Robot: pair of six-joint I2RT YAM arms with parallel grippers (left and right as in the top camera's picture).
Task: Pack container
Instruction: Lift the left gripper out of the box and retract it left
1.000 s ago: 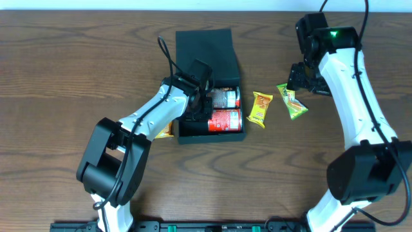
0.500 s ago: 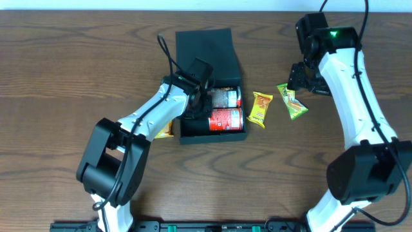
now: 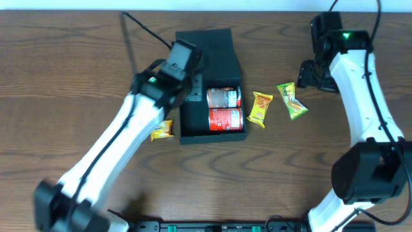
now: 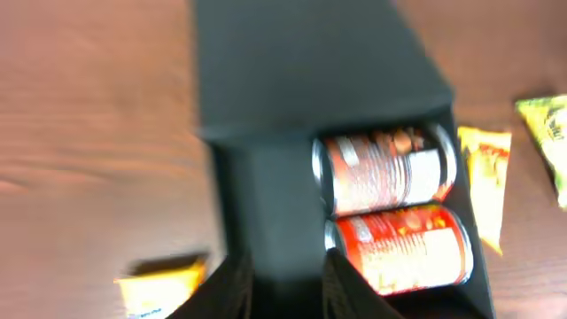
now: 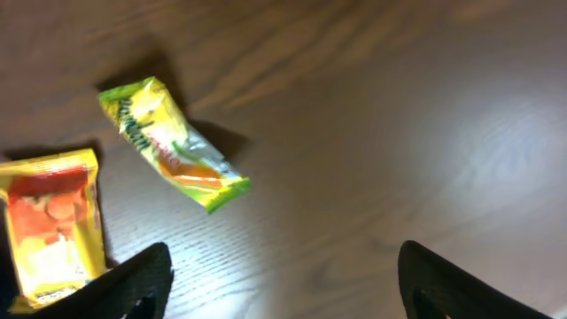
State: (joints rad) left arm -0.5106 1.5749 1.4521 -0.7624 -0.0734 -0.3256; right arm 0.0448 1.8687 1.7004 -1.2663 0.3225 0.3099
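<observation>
Dark teal-black matte rigid box (image 3: 193, 119) sits mid-table on the brown wooden tabletop (image 3: 64, 64), its hinged flap lid (image 3: 206, 48) thrown open on the far side. Two red cylindrical snack cans (image 3: 224, 108) lie on their sides, side by side, in the box's right part; the left part shows bare. Left gripper (image 4: 288, 288) hovers over that bare left part, blurred, jaws partly apart with nothing between them. Right gripper (image 5: 283, 283) hangs well right of the box, jaws spread wide and unladen. Orange-yellow foil packet (image 3: 260, 107) lies just right of the box, green-yellow packet (image 3: 291, 100) beyond it, a small yellow packet (image 3: 161, 130) against the box's left wall.
</observation>
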